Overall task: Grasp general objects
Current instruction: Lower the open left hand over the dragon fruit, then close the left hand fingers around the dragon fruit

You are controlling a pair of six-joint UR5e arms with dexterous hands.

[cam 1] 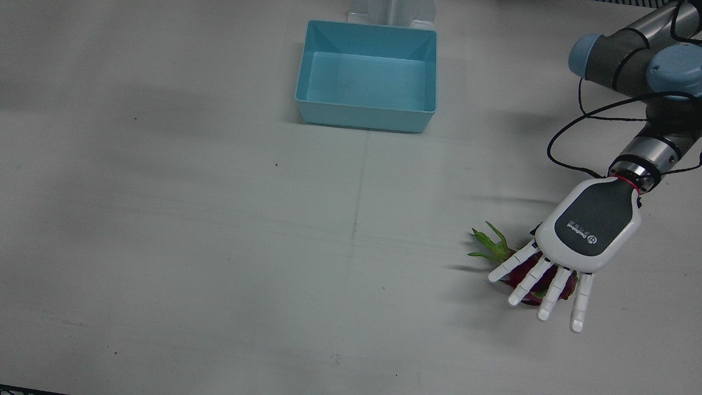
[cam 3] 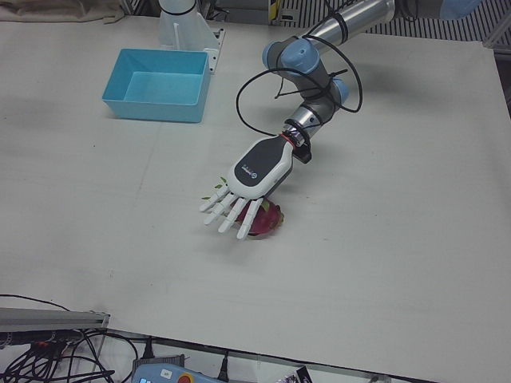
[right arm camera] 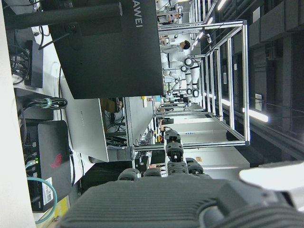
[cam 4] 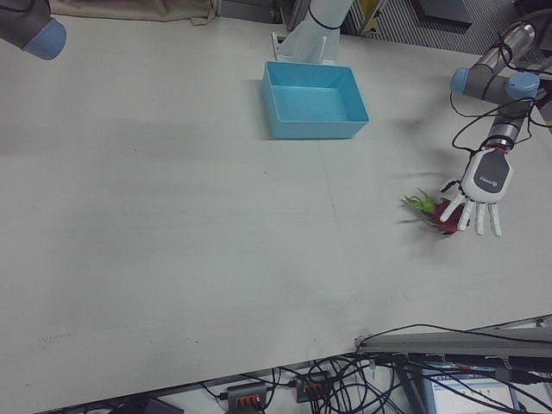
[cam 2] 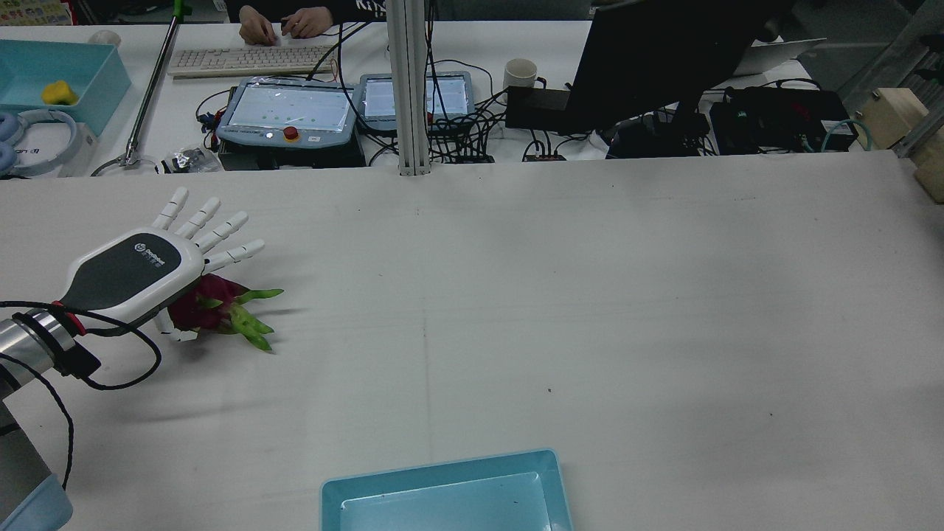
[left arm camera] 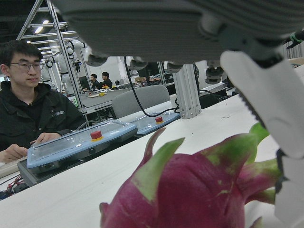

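Observation:
A red dragon fruit with green leaf tips lies on the white table at the robot's left side. It also shows in the rear view, the left-front view and the right-front view. My left hand hovers palm-down right over it, fingers straight and spread, holding nothing. In the left hand view the fruit fills the lower frame just below the palm. My right hand shows only in its own view, fingers extended, nothing in it.
A light blue bin stands near the robot's side of the table at the middle, seen also in the rear view. Beyond the far table edge a desk carries monitors, tablets and cables, and a person sits there.

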